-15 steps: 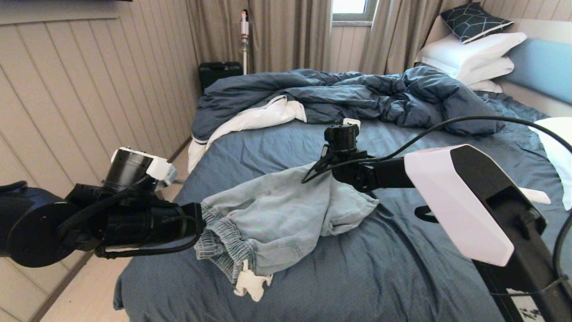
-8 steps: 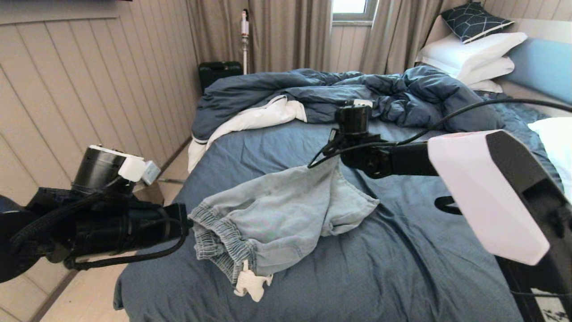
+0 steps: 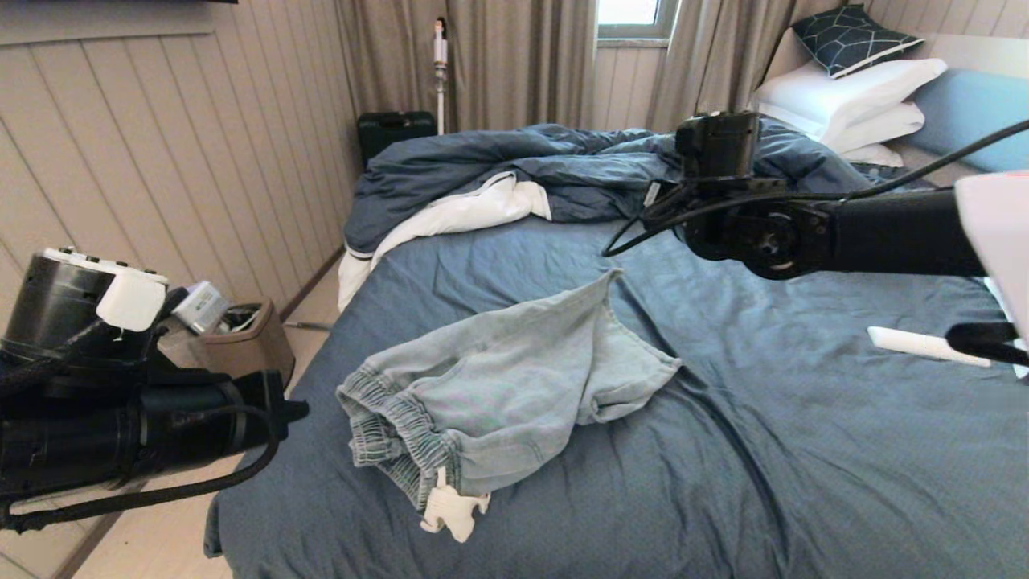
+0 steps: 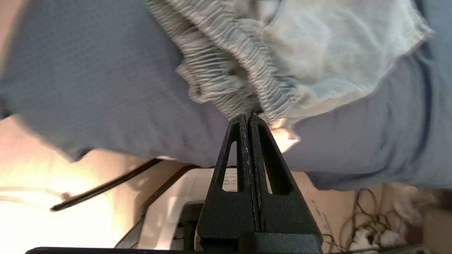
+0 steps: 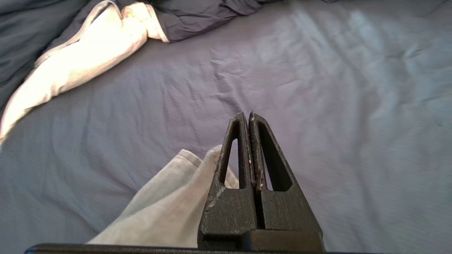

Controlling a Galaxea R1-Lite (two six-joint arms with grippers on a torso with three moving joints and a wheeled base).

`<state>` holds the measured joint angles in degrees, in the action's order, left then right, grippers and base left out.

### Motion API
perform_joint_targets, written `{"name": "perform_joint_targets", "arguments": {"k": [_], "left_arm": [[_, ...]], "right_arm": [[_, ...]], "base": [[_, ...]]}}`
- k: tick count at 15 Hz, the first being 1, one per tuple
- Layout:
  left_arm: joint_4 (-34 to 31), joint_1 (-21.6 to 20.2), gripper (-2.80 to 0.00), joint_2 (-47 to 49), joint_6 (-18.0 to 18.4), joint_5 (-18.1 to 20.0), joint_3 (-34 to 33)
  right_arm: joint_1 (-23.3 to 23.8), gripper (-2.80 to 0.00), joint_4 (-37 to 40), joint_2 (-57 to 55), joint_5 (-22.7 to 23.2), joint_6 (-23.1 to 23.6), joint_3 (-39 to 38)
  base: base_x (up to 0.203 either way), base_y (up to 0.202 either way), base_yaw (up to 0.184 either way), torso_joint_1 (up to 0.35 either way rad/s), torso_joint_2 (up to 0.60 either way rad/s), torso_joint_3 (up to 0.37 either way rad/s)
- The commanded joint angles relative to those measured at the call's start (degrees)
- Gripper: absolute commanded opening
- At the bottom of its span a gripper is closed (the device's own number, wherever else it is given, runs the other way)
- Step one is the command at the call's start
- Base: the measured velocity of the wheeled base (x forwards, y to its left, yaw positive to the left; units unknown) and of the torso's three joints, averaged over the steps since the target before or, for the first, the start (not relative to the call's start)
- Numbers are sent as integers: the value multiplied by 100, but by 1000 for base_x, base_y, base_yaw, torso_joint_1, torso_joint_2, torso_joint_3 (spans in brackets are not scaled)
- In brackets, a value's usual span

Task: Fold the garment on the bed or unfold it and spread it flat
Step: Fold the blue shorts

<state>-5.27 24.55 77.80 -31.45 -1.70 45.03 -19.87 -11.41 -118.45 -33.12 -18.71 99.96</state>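
The pale denim shorts lie loose and rumpled on the slate-blue sheet of the bed. Their gathered waistband faces the near left edge, and the white pocket lining sticks out at the front. My left gripper is shut and empty, hanging off the bed's left side, a short way from the waistband. My right gripper is shut on nothing, raised over the bare sheet beyond the shorts' far leg tip.
A rumpled dark blue duvet with a white underside fills the far part of the bed. White pillows and a patterned cushion lean by the headboard. A brown waste bin stands on the floor at the left.
Both grippers have left the shorts. The left arm drew back left off the bed, the right arm rose and shifted a little. The shorts stayed as they lay.
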Motion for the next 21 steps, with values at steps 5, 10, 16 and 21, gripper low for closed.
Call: {"name": "perform_joint_targets", "arguments": {"k": [5, 10, 16, 21], "left_arm": [[-891, -3, -280, -1066, -71, -726, 233], [-1082, 1, -280, -1114, -136, -885, 273], [-1082, 6, -280, -1030, -212, -894, 340], [-1061, 6, -280, -933, -212, -878, 384]], "right_arm": [[-286, -280, 1071, 1673, 1633, -10, -1225], [-314, -280, 1088, 1483, 1651, 8, -1065], [-175, -280, 1180, 1375, 1845, -1, -1010], [-149, -280, 1418, 1293, 2145, -19, -970]], "base": [[0, 0, 0, 0, 0, 0], [0, 0, 0, 0, 0, 0], [0, 0, 0, 0, 0, 0], [0, 0, 0, 0, 0, 0]]}}
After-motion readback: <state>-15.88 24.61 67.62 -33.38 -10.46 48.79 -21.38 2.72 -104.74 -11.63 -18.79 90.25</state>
